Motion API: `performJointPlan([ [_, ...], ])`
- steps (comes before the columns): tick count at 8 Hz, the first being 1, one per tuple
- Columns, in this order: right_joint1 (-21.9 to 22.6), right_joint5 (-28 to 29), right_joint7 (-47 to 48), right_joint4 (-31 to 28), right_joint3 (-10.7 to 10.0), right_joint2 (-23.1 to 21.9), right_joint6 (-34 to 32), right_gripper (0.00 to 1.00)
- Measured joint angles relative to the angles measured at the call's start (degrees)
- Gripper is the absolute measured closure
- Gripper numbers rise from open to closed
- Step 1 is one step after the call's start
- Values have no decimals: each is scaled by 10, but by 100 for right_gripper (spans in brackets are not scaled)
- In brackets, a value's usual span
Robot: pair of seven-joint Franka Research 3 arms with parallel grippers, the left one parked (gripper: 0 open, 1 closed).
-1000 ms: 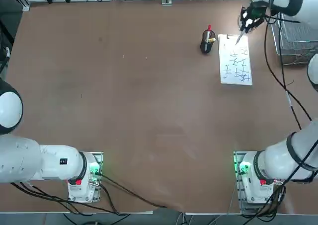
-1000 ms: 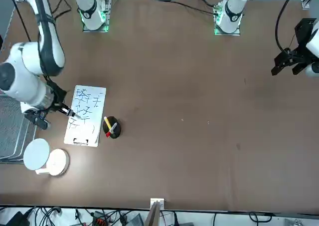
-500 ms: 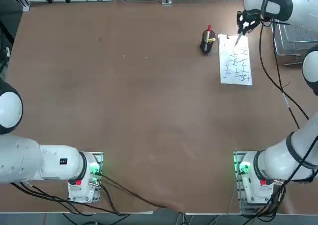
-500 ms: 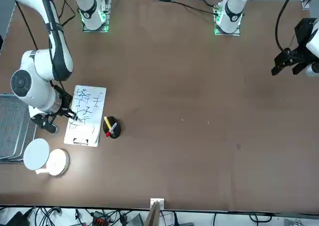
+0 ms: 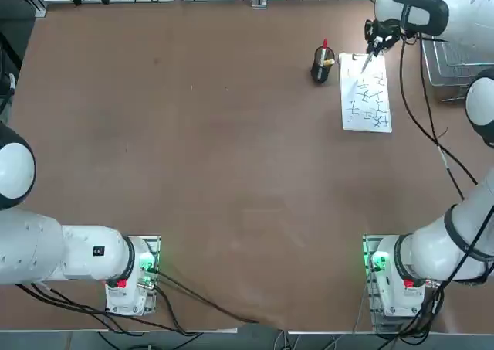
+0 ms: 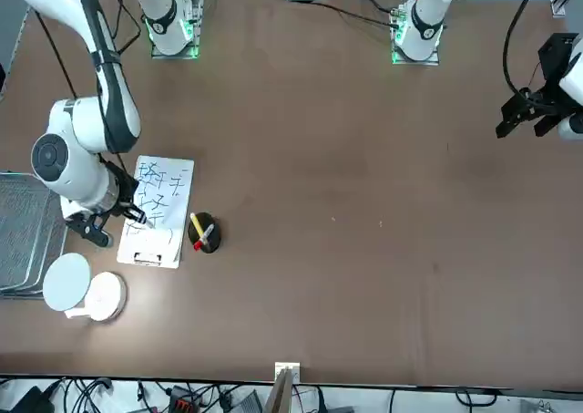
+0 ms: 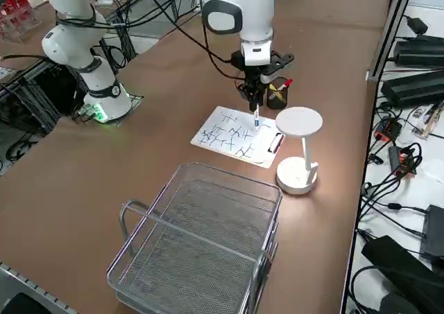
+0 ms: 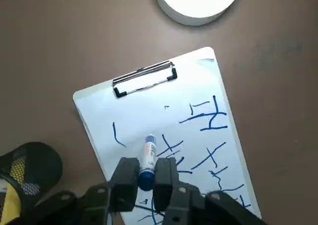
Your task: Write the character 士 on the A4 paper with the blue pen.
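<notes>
Clamped on the blue pen (image 8: 147, 158), the right gripper (image 8: 145, 174) hangs over the clip end of the A4 paper (image 8: 164, 130), pen tip down toward the sheet. At the paper's nine o'clock in the top view stands a black mesh pen cup (image 5: 323, 64); the wire basket (image 5: 457, 66) sits at three o'clock.

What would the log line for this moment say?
right gripper: shut on blue pen | pen over A4 paper, near clip end | lowering to write
</notes>
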Motion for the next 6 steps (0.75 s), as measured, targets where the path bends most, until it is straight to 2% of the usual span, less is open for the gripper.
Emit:
performJointPlan([
  [6,0,-5,9,-10,0,8,15,81],
])
